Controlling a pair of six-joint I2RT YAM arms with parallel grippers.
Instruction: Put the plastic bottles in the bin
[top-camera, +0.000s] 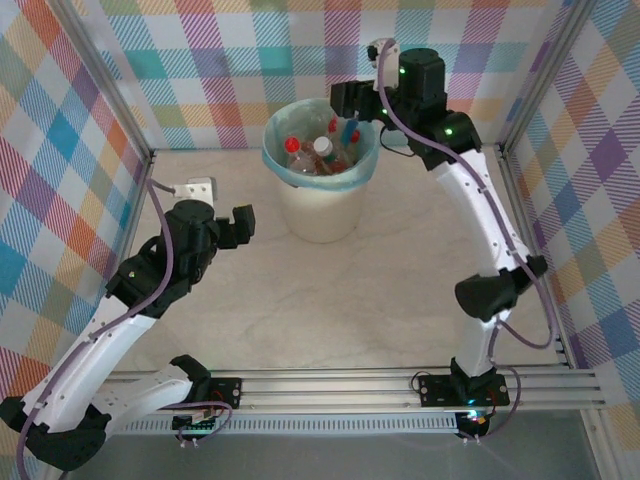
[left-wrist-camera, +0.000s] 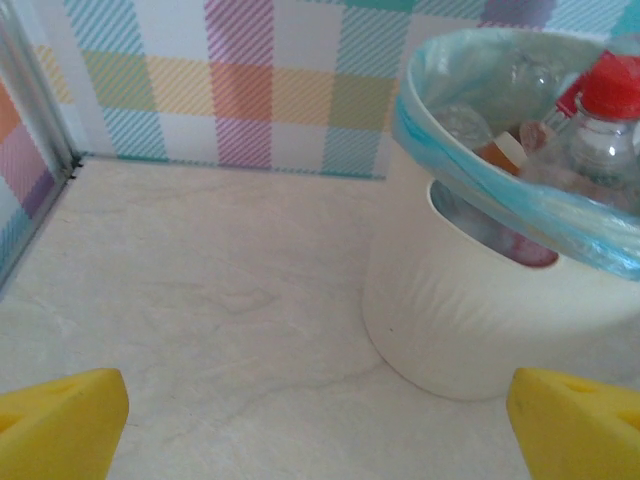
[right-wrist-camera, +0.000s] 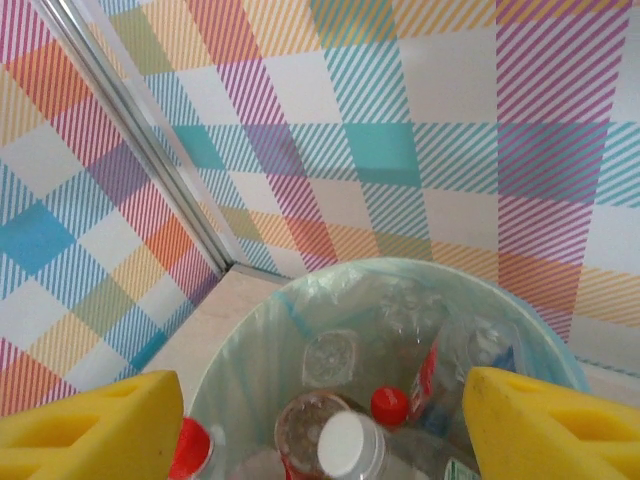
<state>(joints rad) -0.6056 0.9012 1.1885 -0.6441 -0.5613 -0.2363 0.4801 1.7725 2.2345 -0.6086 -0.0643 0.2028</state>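
The bin (top-camera: 320, 215), a cream-white bucket lined with a light blue bag (left-wrist-camera: 470, 175), stands upright on the counter (top-camera: 380, 300) toward the far wall, a little left of the right arm's reach. The plastic bottles (top-camera: 318, 152) lie heaped inside it. From above, red and white caps show among clear bodies, and the pile comes up close to the rim. The right tool (top-camera: 352, 108) hangs just over the bin's far right edge, pointing nearly level across the opening. In the right wrist view its yellow fingers (right-wrist-camera: 85, 425) sit far apart at either side of the picture with nothing between them, so it is spread wide and holds nothing. Below them are a white-capped bottle (right-wrist-camera: 345, 445), a red cap (right-wrist-camera: 389, 405) and a clear bottle seen bottom-on. The left tool (top-camera: 243, 226) is well above the counter, left of the bin and apart from it, facing its wall. Its two yellow fingertips sit at the bottom corners of the left wrist view with bare counter between them — also wide and holding nothing. That view shows a red-capped bottle (left-wrist-camera: 605, 120) rising above the bag's folded rim, and a dark oval handle cut-out in the bin's side. Pastel plaid walls (top-camera: 200, 70) close in the counter at the back and on both sides.
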